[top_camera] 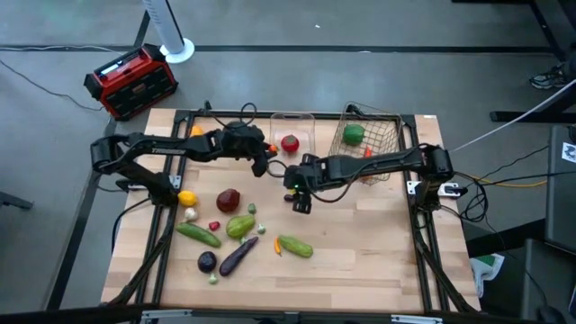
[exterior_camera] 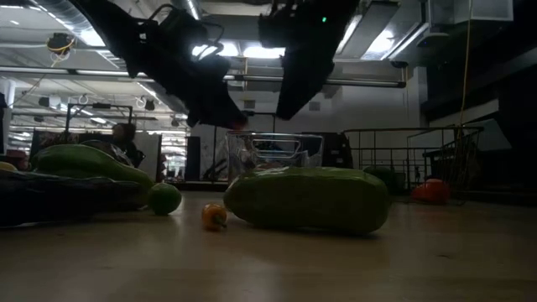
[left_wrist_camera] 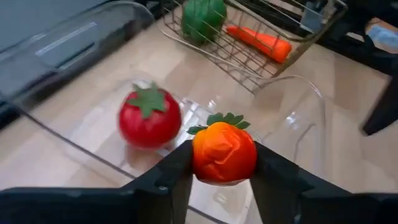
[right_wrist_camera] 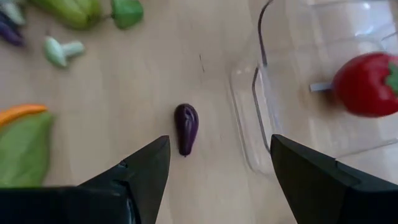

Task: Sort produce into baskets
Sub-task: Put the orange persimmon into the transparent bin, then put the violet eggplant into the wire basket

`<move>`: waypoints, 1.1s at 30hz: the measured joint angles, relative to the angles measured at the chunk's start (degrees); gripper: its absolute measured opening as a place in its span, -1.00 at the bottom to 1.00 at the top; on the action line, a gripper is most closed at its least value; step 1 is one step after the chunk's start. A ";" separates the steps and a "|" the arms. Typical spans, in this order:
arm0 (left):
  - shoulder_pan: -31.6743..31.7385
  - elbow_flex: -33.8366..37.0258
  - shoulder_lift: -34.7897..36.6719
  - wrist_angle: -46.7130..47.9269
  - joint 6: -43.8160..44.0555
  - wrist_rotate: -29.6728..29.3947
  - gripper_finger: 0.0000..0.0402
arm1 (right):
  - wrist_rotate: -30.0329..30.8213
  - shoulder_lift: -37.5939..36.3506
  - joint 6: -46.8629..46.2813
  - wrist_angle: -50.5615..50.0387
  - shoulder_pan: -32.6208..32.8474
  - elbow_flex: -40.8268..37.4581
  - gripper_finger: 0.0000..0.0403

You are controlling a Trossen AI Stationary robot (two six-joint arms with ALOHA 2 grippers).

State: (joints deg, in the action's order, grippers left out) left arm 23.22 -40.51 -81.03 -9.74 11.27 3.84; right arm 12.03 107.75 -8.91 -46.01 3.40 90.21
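Left gripper (left_wrist_camera: 222,186) is clamped on a small orange fruit (left_wrist_camera: 224,151), right over the near wall of the clear bin (left_wrist_camera: 298,106). Just past it, a red tomato (left_wrist_camera: 149,117) sits inside the bin. Right gripper (right_wrist_camera: 217,163) hangs open above a tiny eggplant (right_wrist_camera: 186,127).

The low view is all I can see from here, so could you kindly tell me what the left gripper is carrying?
Observer: The left gripper is shut on a small orange fruit with a green leafy top.
Operator: Thank you. Where is it relative to the bins?
Observer: It hangs at the edge of the clear bin, which already holds a red fruit.
Operator: And what is the right gripper doing?
Observer: The right gripper is open above a small purple eggplant lying on the table beside the clear bin.
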 joint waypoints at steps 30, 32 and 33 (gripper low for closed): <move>0.14 0.02 -1.39 0.34 -1.22 -0.28 -0.02 | -1.10 4.76 -13.32 -0.33 0.33 0.07 0.36; 0.14 0.02 -1.41 0.60 -1.24 -0.29 -0.02 | -1.11 6.10 -14.45 -1.10 0.76 -0.04 0.36; 0.14 0.02 -1.41 0.69 -1.31 -0.31 -0.02 | -1.20 6.60 -15.06 -0.06 1.05 -0.04 0.36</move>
State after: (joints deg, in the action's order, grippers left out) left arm 23.35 -40.49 -82.43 -9.06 9.95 3.53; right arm 10.83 114.35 -23.97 -46.07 4.45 90.17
